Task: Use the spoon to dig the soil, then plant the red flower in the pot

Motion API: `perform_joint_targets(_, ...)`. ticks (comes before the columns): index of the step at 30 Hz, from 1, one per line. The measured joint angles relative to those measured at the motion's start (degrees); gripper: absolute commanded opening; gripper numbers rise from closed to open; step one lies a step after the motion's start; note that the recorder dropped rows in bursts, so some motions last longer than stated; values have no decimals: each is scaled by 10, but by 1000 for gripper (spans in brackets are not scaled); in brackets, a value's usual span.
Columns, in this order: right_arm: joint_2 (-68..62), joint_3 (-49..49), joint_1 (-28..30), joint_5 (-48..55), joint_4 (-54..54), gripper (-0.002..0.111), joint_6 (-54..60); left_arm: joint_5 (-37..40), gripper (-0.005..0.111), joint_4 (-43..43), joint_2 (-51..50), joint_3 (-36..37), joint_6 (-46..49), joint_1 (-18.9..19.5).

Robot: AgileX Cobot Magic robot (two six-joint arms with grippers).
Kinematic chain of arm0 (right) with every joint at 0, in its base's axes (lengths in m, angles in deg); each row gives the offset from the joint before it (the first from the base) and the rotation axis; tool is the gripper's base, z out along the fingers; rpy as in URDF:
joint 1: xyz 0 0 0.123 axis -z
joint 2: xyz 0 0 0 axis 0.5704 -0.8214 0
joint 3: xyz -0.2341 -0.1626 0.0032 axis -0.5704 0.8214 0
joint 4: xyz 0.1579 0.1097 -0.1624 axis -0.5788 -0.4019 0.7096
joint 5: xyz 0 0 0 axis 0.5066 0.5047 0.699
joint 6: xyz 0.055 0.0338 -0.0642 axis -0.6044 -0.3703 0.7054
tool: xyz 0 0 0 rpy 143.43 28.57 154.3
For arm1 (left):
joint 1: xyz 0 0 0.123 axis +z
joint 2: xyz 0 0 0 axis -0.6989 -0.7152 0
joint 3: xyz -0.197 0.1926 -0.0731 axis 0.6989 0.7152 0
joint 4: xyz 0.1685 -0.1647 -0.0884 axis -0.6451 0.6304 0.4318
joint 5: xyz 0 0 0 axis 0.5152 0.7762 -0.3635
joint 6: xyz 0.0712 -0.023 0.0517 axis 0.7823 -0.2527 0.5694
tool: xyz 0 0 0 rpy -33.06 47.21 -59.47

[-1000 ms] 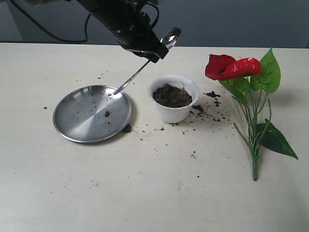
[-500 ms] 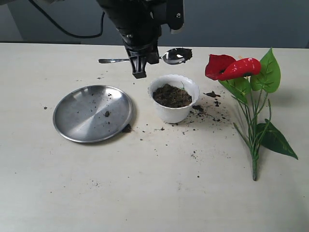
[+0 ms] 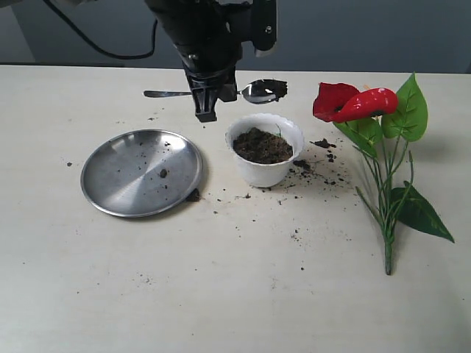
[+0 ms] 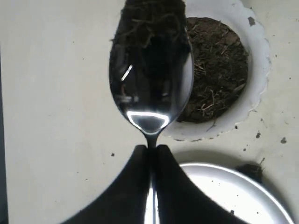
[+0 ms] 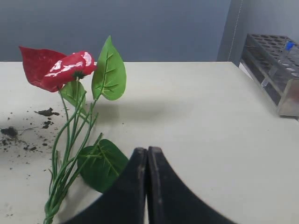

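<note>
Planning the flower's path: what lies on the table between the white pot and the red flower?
Only scattered soil crumbs between pot and red flower, shown in the exterior view.

Table (image 3: 235, 294) — plate (image 3: 121, 185), pot (image 3: 262, 173), red flower (image 3: 347, 103), soil crumbs (image 3: 322, 143)

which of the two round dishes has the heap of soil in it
The small white pot with the scalloped rim, right of the steel plate in the exterior view. Soil fills it; the flat plate carries only crumbs.
</note>
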Motion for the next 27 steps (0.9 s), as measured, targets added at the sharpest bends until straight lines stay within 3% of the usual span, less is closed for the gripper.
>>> perform_joint_targets(14,0,0,0,0,0,-1,0,10,0,21,0,0,13,0)
perform_joint_targets(23,0,0,0,0,0,-1,0,9,0,91,59,-1,175,-8)
perform_joint_targets(27,0,0,0,0,0,-1,0,5,0,50,59,-1,194,-32)
